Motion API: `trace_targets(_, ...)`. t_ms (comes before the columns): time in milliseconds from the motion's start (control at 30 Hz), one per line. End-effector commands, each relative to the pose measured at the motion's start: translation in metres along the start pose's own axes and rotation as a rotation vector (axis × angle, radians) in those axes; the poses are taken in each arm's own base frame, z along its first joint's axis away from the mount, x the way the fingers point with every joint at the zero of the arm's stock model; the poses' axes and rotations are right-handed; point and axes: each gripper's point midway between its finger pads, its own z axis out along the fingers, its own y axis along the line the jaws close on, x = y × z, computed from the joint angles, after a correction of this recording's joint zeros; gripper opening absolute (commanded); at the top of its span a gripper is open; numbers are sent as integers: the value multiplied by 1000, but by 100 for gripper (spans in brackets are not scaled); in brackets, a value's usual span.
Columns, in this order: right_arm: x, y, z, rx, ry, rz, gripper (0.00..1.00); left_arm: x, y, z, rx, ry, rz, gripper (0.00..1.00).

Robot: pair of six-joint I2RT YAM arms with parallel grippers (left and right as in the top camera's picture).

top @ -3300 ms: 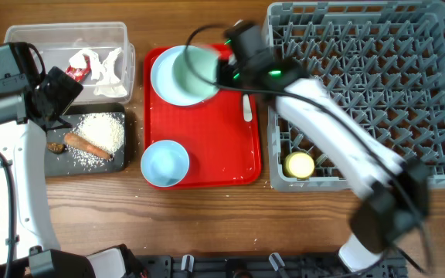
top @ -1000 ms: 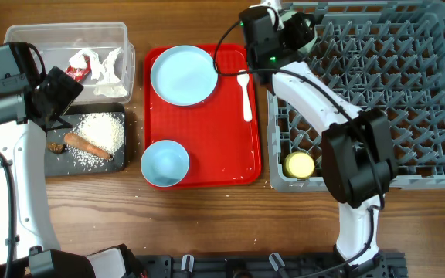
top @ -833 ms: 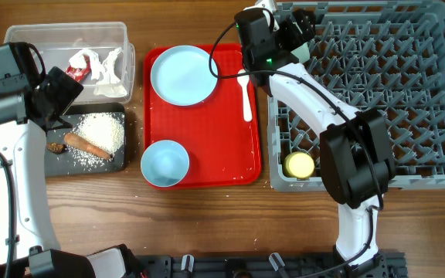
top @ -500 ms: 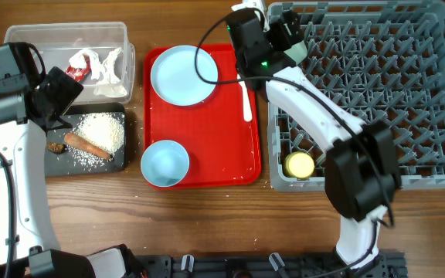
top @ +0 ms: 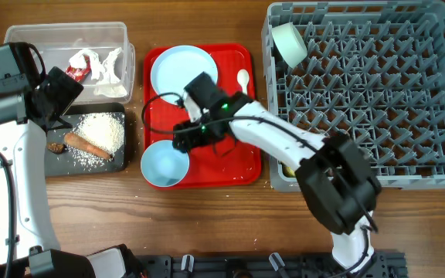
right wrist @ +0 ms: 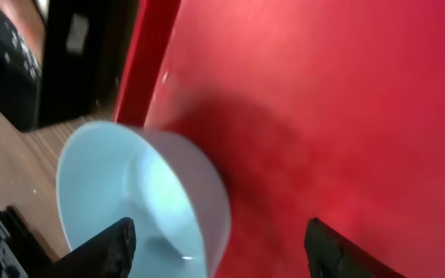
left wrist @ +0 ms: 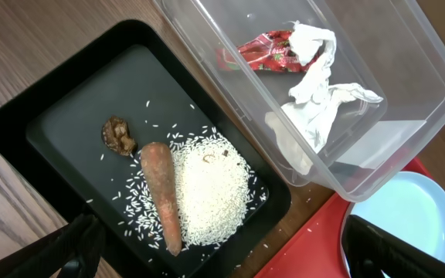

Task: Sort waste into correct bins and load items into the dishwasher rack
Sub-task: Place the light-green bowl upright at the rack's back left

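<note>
A light blue bowl (top: pixel 164 164) (right wrist: pixel 130 201) sits at the red tray's front left corner. My right gripper (top: pixel 184 139) (right wrist: pixel 219 255) is open astride its near wall, one finger over the inside, the other over the tray. A teal bowl (top: pixel 290 42) stands on edge in the dishwasher rack (top: pixel 377 100). The pale blue plate (top: pixel 182 73) and white spoon (top: pixel 243 77) lie on the tray. My left gripper (top: pixel 52 100) (left wrist: pixel 230 259) hangs open and empty above the black tray (left wrist: pixel 68 116), which holds rice (left wrist: pixel 211 185), a carrot stick (left wrist: pixel 163 193) and a brown bit (left wrist: pixel 118 135).
The clear tub (top: pixel 22 38) at the far left holds a red sachet (left wrist: pixel 265 54) and crumpled tissue (left wrist: pixel 315 93). The red tray (top: pixel 230 154) lies between the bins and the rack. My right arm crosses the rack's front left corner.
My right arm has left the rack's far left corner, where the teal bowl now stands alone, and swung down and left to the bowl at the tray's front. The left arm has not moved.
</note>
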Motion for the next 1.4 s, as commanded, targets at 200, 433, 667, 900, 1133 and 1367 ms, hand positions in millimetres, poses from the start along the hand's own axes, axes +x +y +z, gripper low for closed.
trace_targets(200,9,-11,26,37,35,94,20,-6,-2,-6,12,-20,0,100)
trace_targets(433,10,-11,25,38,37,96,4,-6,-2,-6,11,-20,0,100)
trace_targets(667,-22,-21,-17,58,-35,90,4,-6,-2,-6,11,-20,0,100)
trace_targets(900,-62,-92,-163,376,-357,197,4,-6,-2,-6,11,-20,0,100)
trace_targets(1133,-29,-158,-362,1111,-718,314,4,-6,-2,-6,11,-20,0,100)
trace_targets(1367,-10,-174,-405,1490,-617,212,4,-6,-2,-6,12,-20,0,100)
